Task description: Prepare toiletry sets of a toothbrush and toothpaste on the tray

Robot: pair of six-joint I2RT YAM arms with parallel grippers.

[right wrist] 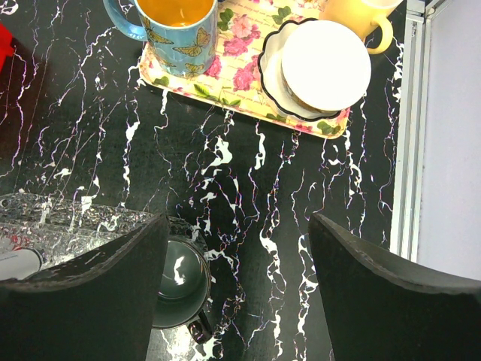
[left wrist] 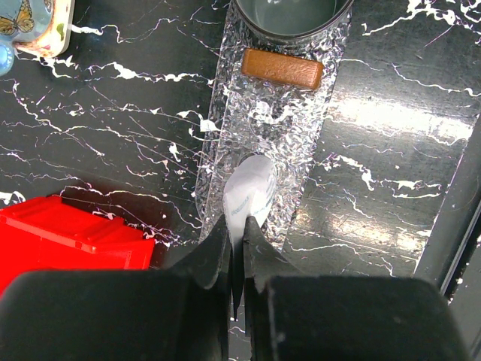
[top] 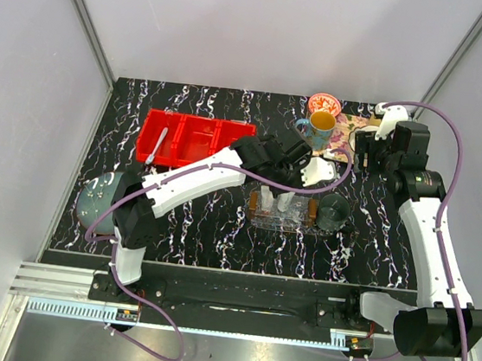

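Note:
My left gripper is shut on the flat end of a white toothpaste tube, which hangs cap-down over the clear tray with orange-brown ends. From above, this gripper hovers over the tray, with the tube below it. A pale toothbrush lies in the red bins' left compartment. My right gripper stands open over bare table, nothing between its fingers, right of the tray. A white tube end shows in that tray.
A dark mug stands against the tray's right end. The floral tray at the back right carries a blue butterfly mug, a yellow mug and a white saucer. The red bin sits left of my left gripper.

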